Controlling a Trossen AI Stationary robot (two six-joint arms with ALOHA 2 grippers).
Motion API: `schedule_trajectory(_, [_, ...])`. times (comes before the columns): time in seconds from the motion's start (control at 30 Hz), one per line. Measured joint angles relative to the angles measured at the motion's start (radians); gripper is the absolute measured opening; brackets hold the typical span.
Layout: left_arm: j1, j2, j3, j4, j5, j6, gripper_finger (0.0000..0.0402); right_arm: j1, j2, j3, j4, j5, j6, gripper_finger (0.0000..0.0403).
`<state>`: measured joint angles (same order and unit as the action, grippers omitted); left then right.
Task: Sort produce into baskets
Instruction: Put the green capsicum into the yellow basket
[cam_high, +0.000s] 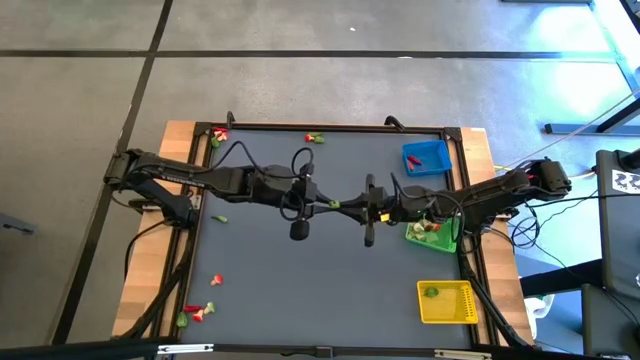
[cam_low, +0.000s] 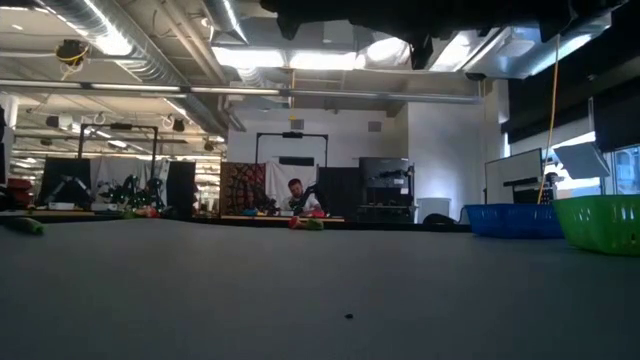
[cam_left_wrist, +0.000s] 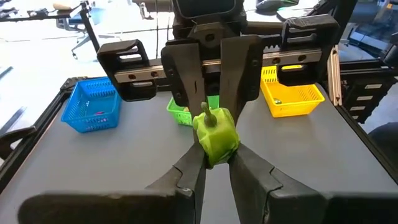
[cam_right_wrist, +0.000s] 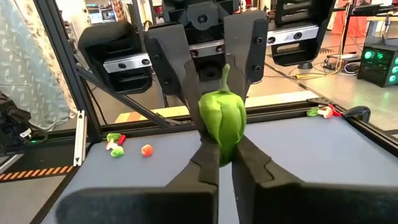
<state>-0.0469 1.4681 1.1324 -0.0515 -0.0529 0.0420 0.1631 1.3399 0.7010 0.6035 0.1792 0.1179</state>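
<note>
Table (cam_high: 300, 270) holds 3 baskets on its right side: blue basket (cam_high: 427, 158), green basket (cam_high: 432, 232), yellow basket (cam_high: 447, 302). Above mid-table, left gripper (cam_high: 322, 203) and right gripper (cam_high: 352, 207) meet, both clamped on 1 green pepper (cam_high: 335, 205), fingers (cam_left_wrist: 186, 74) of each pinching it from opposite ends. Loose produce: 1 cluster at the front-left corner (cam_high: 197, 313), 2 at the far edge.

You saw the left gripper (cam_left_wrist: 214, 163) and the facing right gripper (cam_left_wrist: 213, 102) both clamped on one green pepper (cam_left_wrist: 216, 135), with blue basket (cam_left_wrist: 93, 106), green basket (cam_left_wrist: 180, 112) and yellow basket (cam_left_wrist: 292, 98) behind.
</note>
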Motion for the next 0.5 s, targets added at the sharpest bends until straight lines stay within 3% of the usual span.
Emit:
schedule_trajectory(0.1, [-0.002,0.0,0.0,0.001,0.0,0.01,0.0074,0.0,0.0,0.0,-0.001,-0.004,-0.011,0.0018])
schedule_trajectory(0.33, [-0.003,0.001,0.0,0.003,-0.001,0.028,0.0147,0.0,-0.011,0.0,-0.037,-0.005,-0.023,0.0017])
schedule_trajectory(0.5, [-0.01,-0.005,0.0,-0.074,-0.003,0.032,0.0168,0.025,-0.057,0.001,-0.132,-0.018,-0.047,0.0018])
